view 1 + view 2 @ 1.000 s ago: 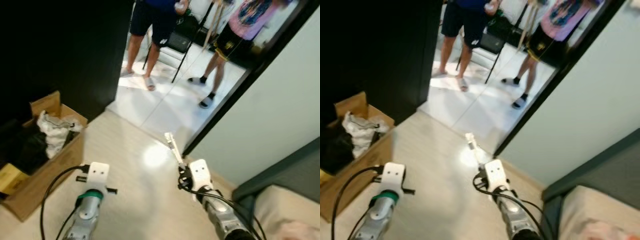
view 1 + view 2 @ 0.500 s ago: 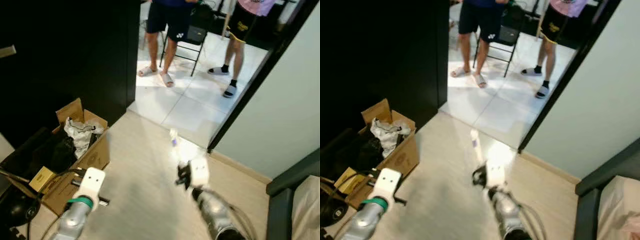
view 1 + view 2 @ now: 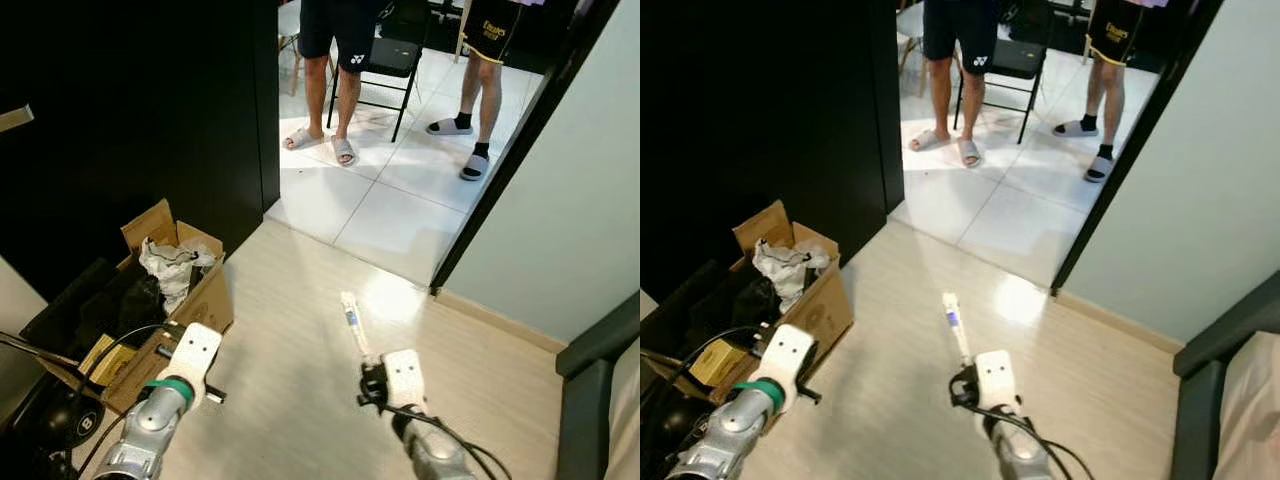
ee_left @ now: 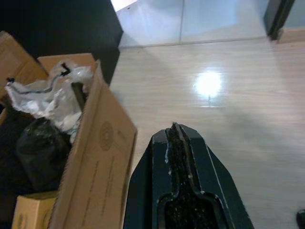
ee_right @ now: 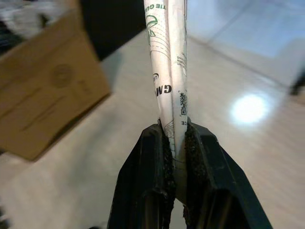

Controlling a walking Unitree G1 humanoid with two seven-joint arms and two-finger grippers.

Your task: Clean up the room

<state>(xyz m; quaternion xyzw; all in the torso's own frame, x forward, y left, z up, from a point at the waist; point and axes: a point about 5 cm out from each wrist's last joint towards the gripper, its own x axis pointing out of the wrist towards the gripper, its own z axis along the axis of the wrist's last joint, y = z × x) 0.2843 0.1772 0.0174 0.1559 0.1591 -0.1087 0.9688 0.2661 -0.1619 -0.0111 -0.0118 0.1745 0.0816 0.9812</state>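
Note:
My right gripper (image 5: pixel 174 136) is shut on a white tube with green print (image 5: pixel 170 62), which sticks up and forward over the wooden floor (image 3: pixel 352 318). My left gripper (image 4: pixel 174 131) is shut with nothing in it, held just right of an open cardboard box (image 3: pixel 190 300). The box holds crumpled white plastic (image 3: pixel 168 262) and a black bag (image 4: pixel 40 152). In the right wrist view the box (image 5: pixel 43 95) lies ahead and to one side of the tube.
Two people stand on the white tiles beyond the doorway (image 3: pixel 330 60) (image 3: pixel 480 60) beside a folding chair (image 3: pixel 392 60). A black wall (image 3: pixel 130 110) runs along the left. A pale wall (image 3: pixel 580 180) and a dark bed frame (image 3: pixel 590 390) stand on the right.
The camera has tilted and shifted, so the whole scene sits differently. The box now lies closer to my left arm. The right gripper still holds the tube.

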